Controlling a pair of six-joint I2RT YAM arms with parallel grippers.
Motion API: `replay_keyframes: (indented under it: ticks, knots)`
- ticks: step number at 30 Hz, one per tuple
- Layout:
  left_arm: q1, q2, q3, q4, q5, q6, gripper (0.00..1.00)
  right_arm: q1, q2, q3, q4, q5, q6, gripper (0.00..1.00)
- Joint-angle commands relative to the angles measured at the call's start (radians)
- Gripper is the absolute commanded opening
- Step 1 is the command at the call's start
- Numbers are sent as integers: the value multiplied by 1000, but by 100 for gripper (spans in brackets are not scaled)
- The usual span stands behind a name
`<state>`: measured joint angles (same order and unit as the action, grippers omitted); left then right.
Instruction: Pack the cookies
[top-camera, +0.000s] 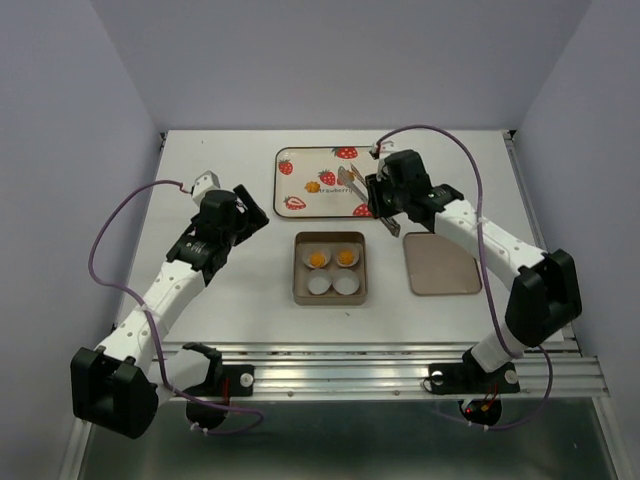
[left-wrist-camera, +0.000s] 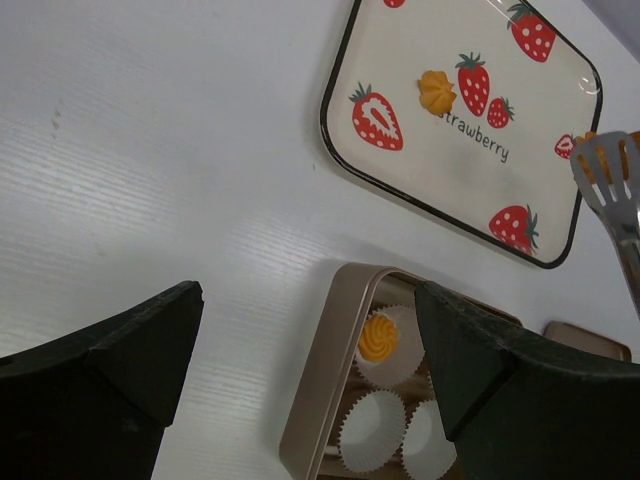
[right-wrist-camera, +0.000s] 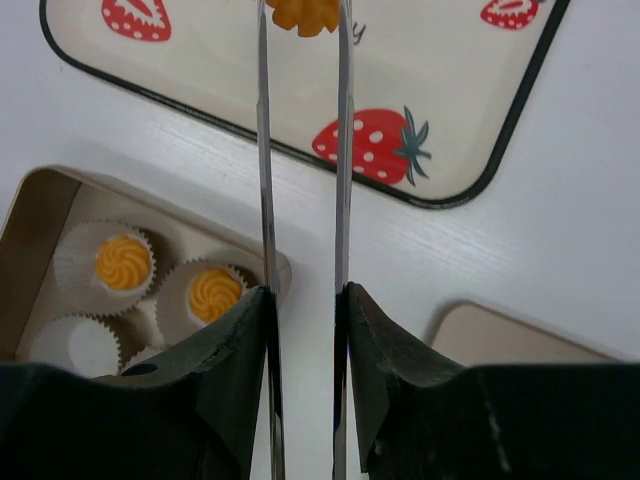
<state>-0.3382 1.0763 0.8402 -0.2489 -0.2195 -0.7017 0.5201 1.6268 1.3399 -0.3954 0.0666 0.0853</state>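
At the far middle of the white bench (top-camera: 200, 300) lies a cream rectangular tray with a black rim and red strawberry prints (top-camera: 303, 168), and on it are two of the four small round orange-yellow cookies. One of them (top-camera: 313, 186) sits alone on the tray's left half. The other (right-wrist-camera: 303, 14) lies between the tips of a pair of slim metal tongs with slotted ends (right-wrist-camera: 263, 150). Whether the tongs have it lifted off the tray cannot be told. The right hand (right-wrist-camera: 305, 295) reaches over the tray's near right corner, and its fingers are drawn in narrow on the two arms of the tongs, pressing them nearly parallel. Just nearer than the tray stands a square gold-coloured metal tin (top-camera: 297, 272) holding four white pleated paper cups. The two far cups each carry a cookie (top-camera: 318, 258) (top-camera: 347, 257), while the two near cups (top-camera: 318, 285) hold nothing. To the right of the tin, apart from it, its flat square lid (top-camera: 441, 264) lies on the bench. The left hand (top-camera: 250, 205) hangs over bare bench to the left of the tray and tin, with its dark fingers (left-wrist-camera: 130, 350) spread wide and nothing between them.
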Motion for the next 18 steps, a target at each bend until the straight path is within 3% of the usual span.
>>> replay_keyframes:
  ticks: [1,10,18]
  knots:
    - [2,-35,-3,54,43,1,99,52,-189,-102,-14,25,47,34]
    - [-48,-6,-26,85,88,7,99,190,-461,-275,-175,-56,111,33]
    - [-79,-7,-46,83,80,2,99,294,-551,-320,-333,-144,142,31]
